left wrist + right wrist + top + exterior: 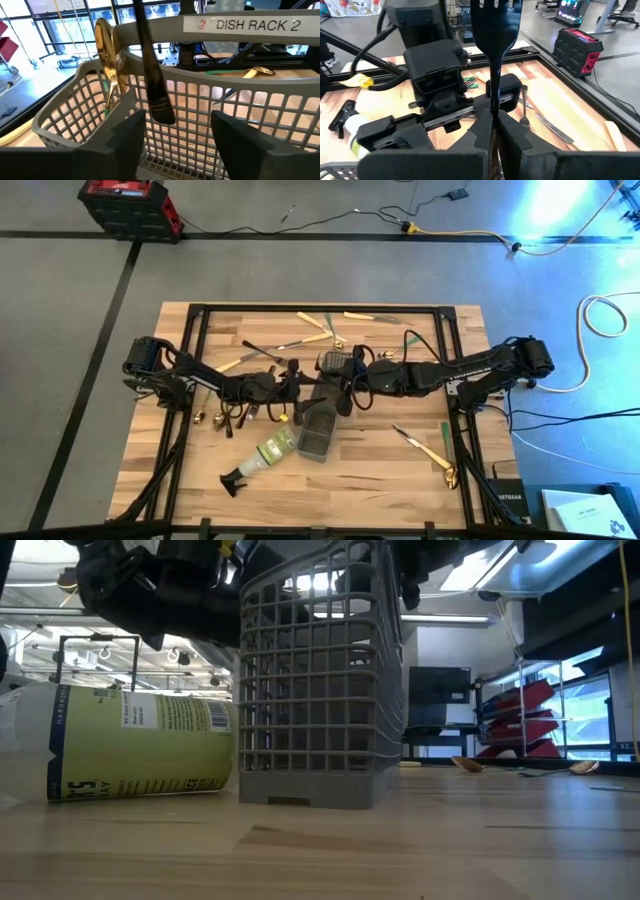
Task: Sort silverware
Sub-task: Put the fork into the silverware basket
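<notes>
Currently the left gripper [172,137], fingers parted, is empty at the grey caddy [75,110]. Right gripper [492,125] is clenched on a dark fork [495,30] just beside. Next, I judge: lower it into a compartment.

Grey floor [300,270] with black tape lines surrounds the wooden worktop [380,480]; a red-black case [128,205] and cables [600,320] lie beyond its edges.

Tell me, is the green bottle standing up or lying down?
Lying down. The spray bottle rests on its side on the table beside the upright grey caddy.
</notes>
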Controlling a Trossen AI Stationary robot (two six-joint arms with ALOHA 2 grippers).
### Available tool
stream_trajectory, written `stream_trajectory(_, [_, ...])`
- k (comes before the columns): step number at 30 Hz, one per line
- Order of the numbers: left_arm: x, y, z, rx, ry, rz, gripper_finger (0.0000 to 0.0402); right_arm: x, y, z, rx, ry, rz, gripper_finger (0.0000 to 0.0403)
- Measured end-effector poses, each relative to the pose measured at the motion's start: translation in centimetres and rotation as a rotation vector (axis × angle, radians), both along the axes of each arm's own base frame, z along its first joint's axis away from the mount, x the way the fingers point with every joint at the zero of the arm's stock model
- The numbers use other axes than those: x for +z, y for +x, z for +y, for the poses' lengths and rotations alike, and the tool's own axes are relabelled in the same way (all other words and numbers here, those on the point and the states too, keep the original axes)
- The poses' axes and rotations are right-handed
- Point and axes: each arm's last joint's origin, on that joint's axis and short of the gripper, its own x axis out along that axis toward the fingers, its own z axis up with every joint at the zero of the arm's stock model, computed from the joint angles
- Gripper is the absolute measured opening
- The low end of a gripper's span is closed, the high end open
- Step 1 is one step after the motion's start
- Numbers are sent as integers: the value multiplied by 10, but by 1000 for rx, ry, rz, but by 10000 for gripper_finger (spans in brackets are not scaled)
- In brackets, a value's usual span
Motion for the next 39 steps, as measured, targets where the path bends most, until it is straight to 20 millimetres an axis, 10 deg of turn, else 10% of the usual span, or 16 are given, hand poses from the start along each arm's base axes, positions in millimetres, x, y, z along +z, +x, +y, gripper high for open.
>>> stream_trajectory(20, [8,18,7,-69,-98,131,345,-2,-1,2,74,44,25,0])
stream_trajectory(39, [6,18,6,-43,-106,161,357,-3,-1,3,92,48,32,0])
